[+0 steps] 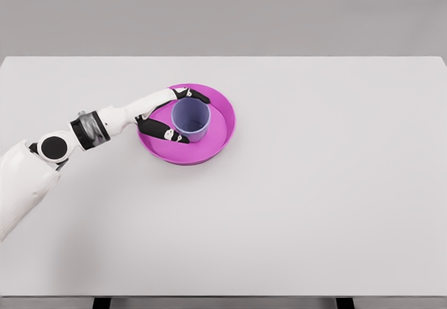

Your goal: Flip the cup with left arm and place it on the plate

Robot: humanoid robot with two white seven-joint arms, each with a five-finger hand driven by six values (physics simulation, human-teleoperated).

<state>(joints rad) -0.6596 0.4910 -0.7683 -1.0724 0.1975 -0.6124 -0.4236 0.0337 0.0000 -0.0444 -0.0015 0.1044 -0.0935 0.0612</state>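
Observation:
A lavender cup (191, 120) stands upright, mouth up, near the middle of a magenta plate (222, 126) left of the table's middle. My left arm reaches in from the lower left, and my left hand (196, 118) wraps the cup from its left side. Dark fingers (195, 95) curl over the far side by the rim, and the thumb (172, 135) lies along the near side by the base. The hand looks closed on the cup. The cup's left wall is clear of the palm. My right arm does not show.
The white table (328, 183) stretches wide to the right and toward the front edge. Only the plate and cup lie on it.

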